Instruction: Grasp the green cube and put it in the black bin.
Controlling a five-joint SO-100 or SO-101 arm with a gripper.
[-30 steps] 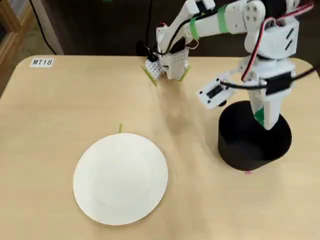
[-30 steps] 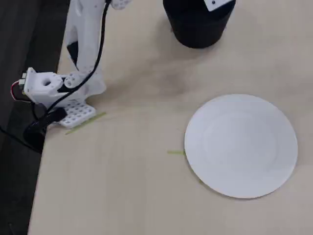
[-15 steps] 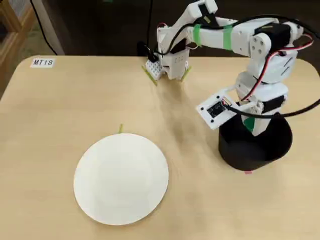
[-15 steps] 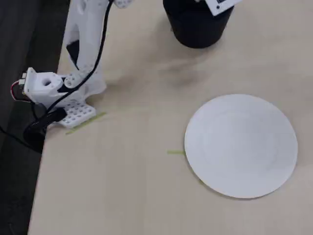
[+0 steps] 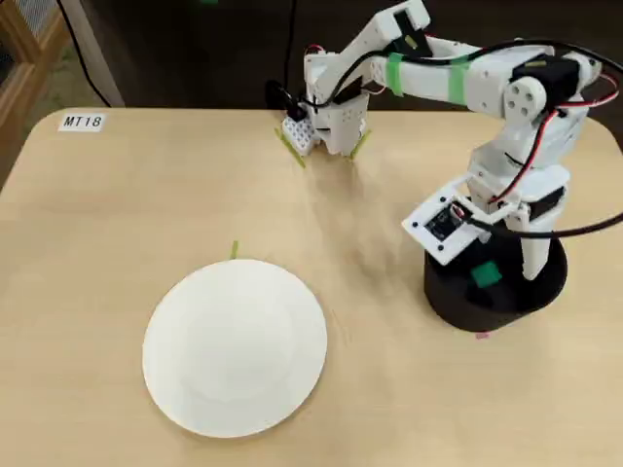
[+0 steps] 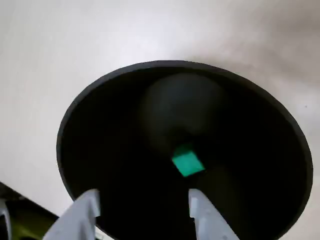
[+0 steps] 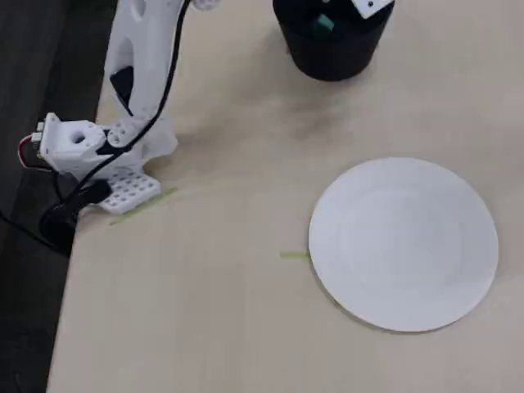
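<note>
The green cube (image 6: 187, 163) lies on the bottom of the black bin (image 6: 75, 107), free of my fingers. My gripper (image 6: 144, 200) hangs just above the bin's mouth, open and empty, with its two pale fingers (image 6: 85, 210) at the bottom of the wrist view. In a fixed view the cube (image 5: 486, 274) shows inside the bin (image 5: 458, 309) at the table's right, under my bent arm (image 5: 506, 97). In the other fixed view the cube (image 7: 324, 24) sits in the bin (image 7: 327, 61) at the top edge.
A large white plate (image 5: 234, 345) lies on the wooden table, left of the bin, and also shows in the other fixed view (image 7: 405, 241). My arm's base (image 5: 326, 117) stands at the far table edge. A label "MT18" (image 5: 81, 122) is at the far left.
</note>
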